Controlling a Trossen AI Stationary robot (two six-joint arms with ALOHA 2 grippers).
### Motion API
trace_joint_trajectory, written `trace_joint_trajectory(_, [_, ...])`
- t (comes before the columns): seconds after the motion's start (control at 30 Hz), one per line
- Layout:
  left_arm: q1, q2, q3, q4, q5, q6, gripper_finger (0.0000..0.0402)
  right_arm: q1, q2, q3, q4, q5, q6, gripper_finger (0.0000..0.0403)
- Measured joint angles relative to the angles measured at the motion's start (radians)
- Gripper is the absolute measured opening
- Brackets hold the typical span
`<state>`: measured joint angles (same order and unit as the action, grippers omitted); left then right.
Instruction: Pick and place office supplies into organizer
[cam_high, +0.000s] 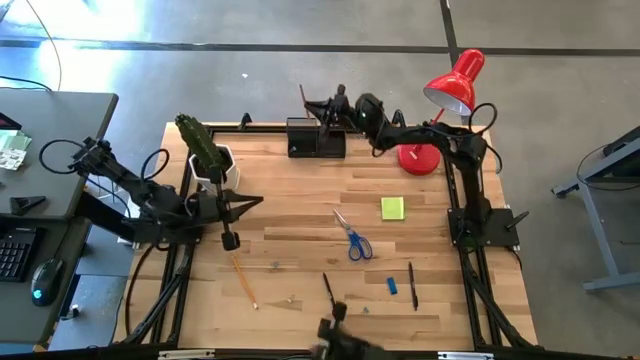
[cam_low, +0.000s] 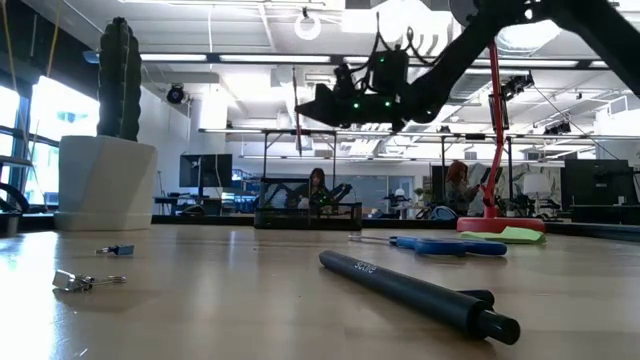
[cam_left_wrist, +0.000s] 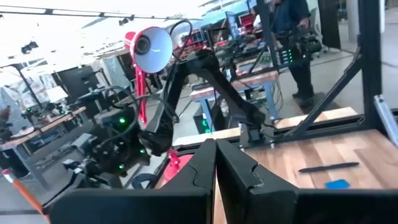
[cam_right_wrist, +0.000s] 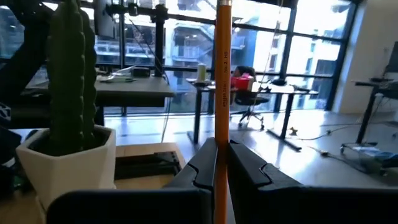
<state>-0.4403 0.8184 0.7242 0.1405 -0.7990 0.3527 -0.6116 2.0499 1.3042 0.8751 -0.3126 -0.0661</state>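
My right gripper (cam_high: 316, 106) is shut on an orange-wood pencil (cam_right_wrist: 222, 68) and hangs in the air over the far edge of the black organizer (cam_high: 315, 139) at the table's back. My left gripper (cam_high: 257, 200) is shut with nothing in it, raised beside the cactus pot and pointing level toward the table's right. Flat on the wooden top lie blue-handled scissors (cam_high: 352, 238), a yellow-green sticky pad (cam_high: 392, 208), another pencil (cam_high: 244, 281), two black pens (cam_high: 328, 289) (cam_high: 412, 285) and a small blue eraser (cam_high: 392, 286). My right gripper pinches the pencil's shaft (cam_right_wrist: 222, 144) between its two fingers. The fingers reach in level from the table's right side and lie across the pencil. It stands upright in the hold, rising well above the fingers and lifted clear of the table and the organizer.
A white pot with a green cactus (cam_high: 208, 160) stands at the back left, close to my left arm. A red desk lamp (cam_high: 452, 88) stands at the back right, behind my right arm. A small metal clip (cam_low: 86, 282) lies near the front edge.
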Motion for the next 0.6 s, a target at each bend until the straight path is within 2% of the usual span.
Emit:
trace_joint_trajectory(0.13, [0.043, 0.000, 0.000, -0.014, 0.028, -0.001, 0.0003, -0.038, 0.050, 0.081, -0.103, -0.085, 0.015, 0.0011])
trace_joint_trajectory(0.33, [0.069, 0.019, 0.000, -0.051, 0.037, -0.008, 0.0003, -0.058, 0.122, 0.124, -0.117, -0.093, 0.005, 0.0011])
trace_joint_trajectory(0.6, [0.073, 0.025, 0.000, -0.070, 0.040, -0.030, 0.0003, -0.063, 0.130, 0.122, -0.191, -0.131, -0.019, 0.0012])
